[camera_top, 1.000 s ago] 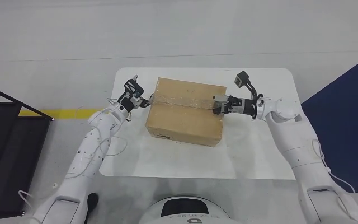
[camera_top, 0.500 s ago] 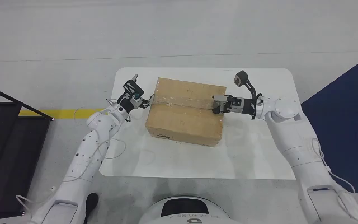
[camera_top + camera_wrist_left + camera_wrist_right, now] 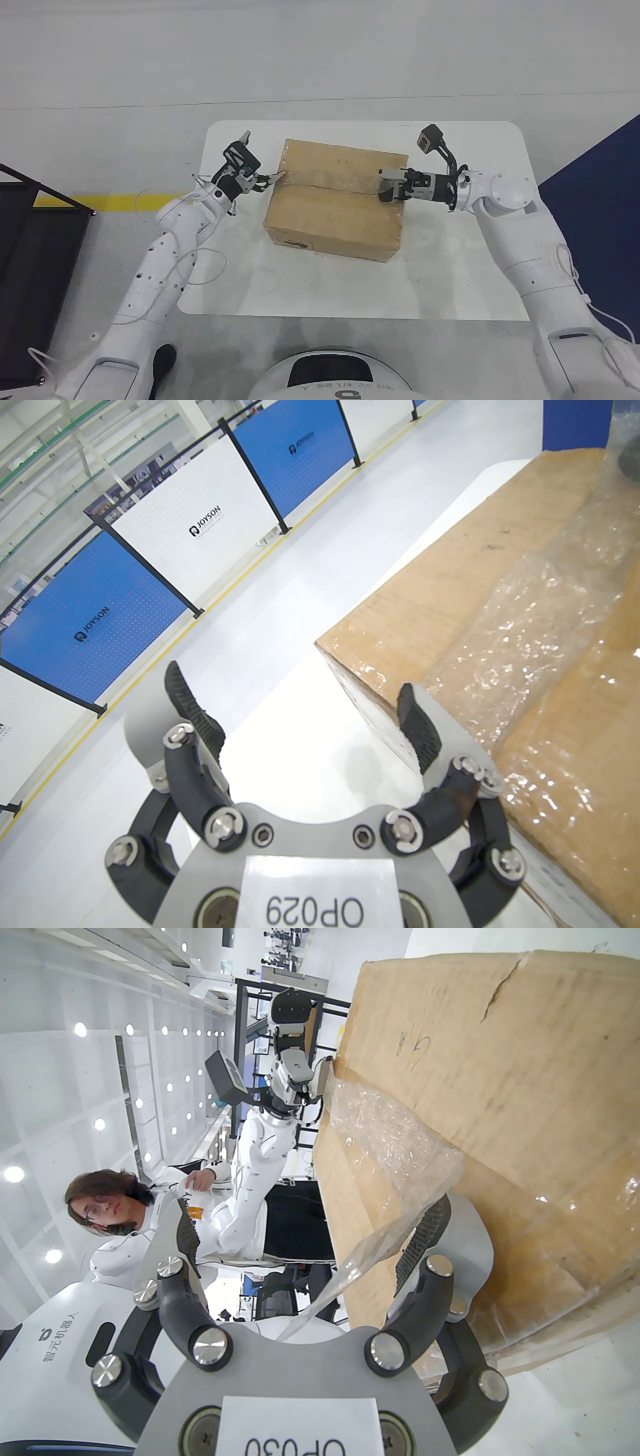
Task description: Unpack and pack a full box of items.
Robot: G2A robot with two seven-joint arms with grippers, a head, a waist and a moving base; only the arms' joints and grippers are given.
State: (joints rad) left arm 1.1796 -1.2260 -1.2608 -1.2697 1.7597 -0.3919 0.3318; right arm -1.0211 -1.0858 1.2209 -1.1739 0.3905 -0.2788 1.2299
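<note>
Left gripper point(image 3: 305, 720) is standing wide open, ribbed black pads point(image 3: 419, 732) holding nothing. One pad is sitting just beside the end face of the box point(image 3: 450, 600), near its top corner; the other is hanging clear of the box.

Right gripper point(image 3: 305, 1238) is gaping just as wide at the opposite end of the box, nothing pinched. The peeled-up loose end of the clear tape point(image 3: 395, 1153) is dangling between its fingers, brushing one pad but not clamped.

Box is sitting closed near the middle of the white table point(image 3: 450, 275), a gripper flanking each end of its top seam.

Handling, my read:
- Box is corrugated brown board, so it's going to be stiff at edges and corners, with flaps giving mid-span.
- Task says it's full, so I'm expecting it to be heavy. It's likelier sliding than tipping, and it's no one-gripper lift.
- Tape is thin, glossy, crinkled film running along the seam. It's going to be floppy and slippery, probably tearing if pulled sideways.
- Best hold is that free tab, pinched close to where it's leaving the board, then peeling low along the seam toward the left-gripper end.
- Left gripper is looking well placed for bracing the box against that pull.

Board is showing a short crack-like crease and pen scribbles near the right-gripper end.
</note>
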